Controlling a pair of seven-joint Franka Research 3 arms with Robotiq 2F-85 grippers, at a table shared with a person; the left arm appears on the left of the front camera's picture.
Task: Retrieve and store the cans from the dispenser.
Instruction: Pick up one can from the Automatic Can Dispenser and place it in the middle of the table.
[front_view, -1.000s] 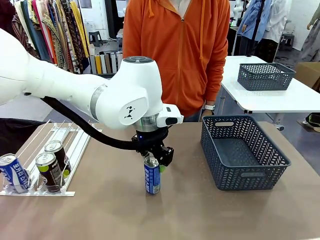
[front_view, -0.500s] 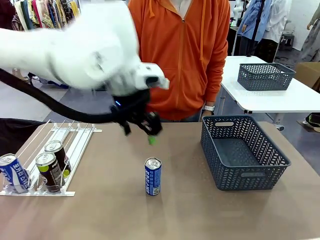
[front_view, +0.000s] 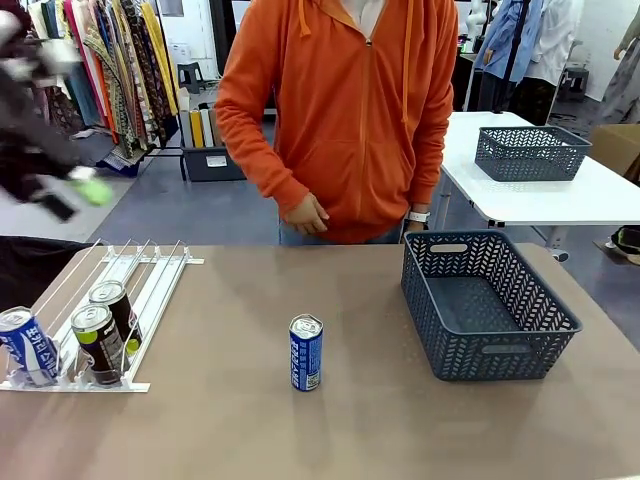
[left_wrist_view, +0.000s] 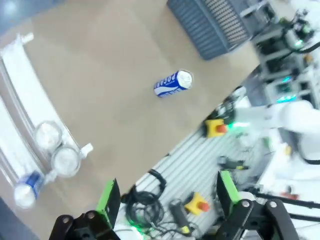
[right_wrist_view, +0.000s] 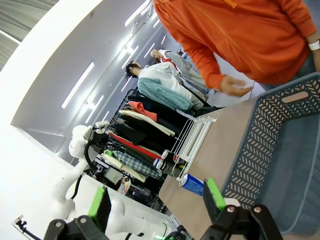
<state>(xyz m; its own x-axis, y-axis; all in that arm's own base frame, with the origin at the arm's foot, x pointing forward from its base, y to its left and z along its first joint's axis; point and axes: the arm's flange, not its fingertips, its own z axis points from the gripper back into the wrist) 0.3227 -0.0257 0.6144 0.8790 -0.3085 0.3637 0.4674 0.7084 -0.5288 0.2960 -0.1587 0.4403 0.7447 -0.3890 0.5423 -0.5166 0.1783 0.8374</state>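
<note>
A blue-and-white can (front_view: 306, 352) stands upright and alone in the middle of the brown table. The white dispenser (front_view: 150, 290) lies at the left with three cans at its front end: a blue one (front_view: 28, 345) and two dark ones (front_view: 97, 343) (front_view: 118, 310). My left gripper (front_view: 75, 198) is a blur high at the far left, well away from the table. In the left wrist view it (left_wrist_view: 167, 197) is open and empty, high above the blue can (left_wrist_view: 172, 84) and the dispenser (left_wrist_view: 20, 95). My right gripper (right_wrist_view: 156, 200) is open and empty beside the basket (right_wrist_view: 280, 150).
An empty dark grey lattice basket (front_view: 487, 305) stands at the right of the table. A person in an orange hoodie stands at the far side, one hand (front_view: 305, 213) hanging just beyond the table edge. A second basket (front_view: 530, 152) sits on a white table behind.
My left gripper opened and let go of the blue can, which stays standing mid-table. The arm then rose and swung off to the upper left.
</note>
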